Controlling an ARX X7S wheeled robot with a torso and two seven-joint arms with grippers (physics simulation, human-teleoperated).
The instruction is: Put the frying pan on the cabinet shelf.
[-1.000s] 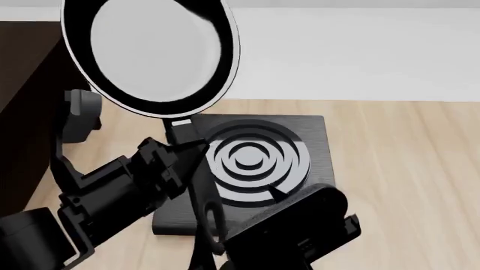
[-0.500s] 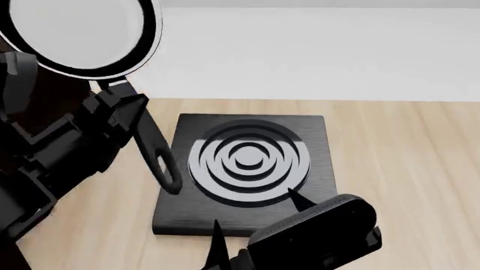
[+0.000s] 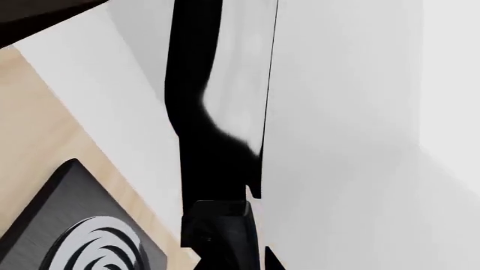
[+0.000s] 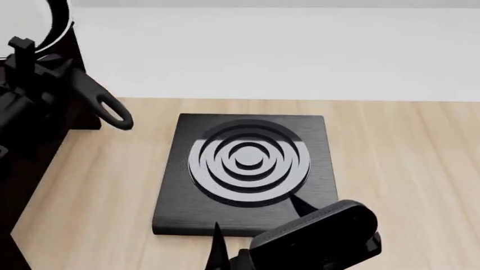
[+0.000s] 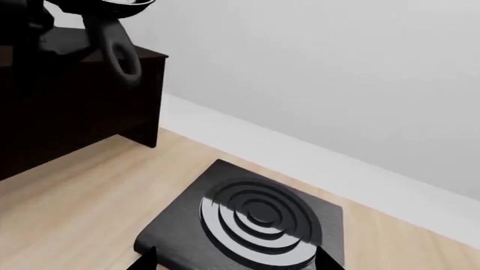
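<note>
Progress looked well past the halfway mark, judged from how things lay. Nearest the head camera, the right gripper (image 4: 255, 236) hung low over the near edge of the hob plate (image 4: 248, 169), holding nothing; only two fingertips showed on either side of its dark housing, apart from one another, so its jaws appeared spread. The hob plate sat bare on the pale tabletop (image 4: 405, 169), its concentric rings uncovered, so the pan had been taken off it. Farther out and to the robot's left, the left gripper (image 4: 34, 73) was pressed together on the handle of the frying pan (image 4: 109, 112), just behind the pan's body, with the looped end of the handle sticking out over the pale tabletop. The pan itself was held high and tilted steeply, only a sliver of its rim and pale inside showing at the upper corner of the head view; the left wrist view showed it edge-on against the wall. Beyond and below it stood the dark cabinet (image 5: 75, 112), with the pan in the air above its flat top. What remained, as far as could be judged, was levelling the pan, lowering it onto the cabinet shelf (image 5: 143, 56) and letting go; which board was meant could not be told.
</note>
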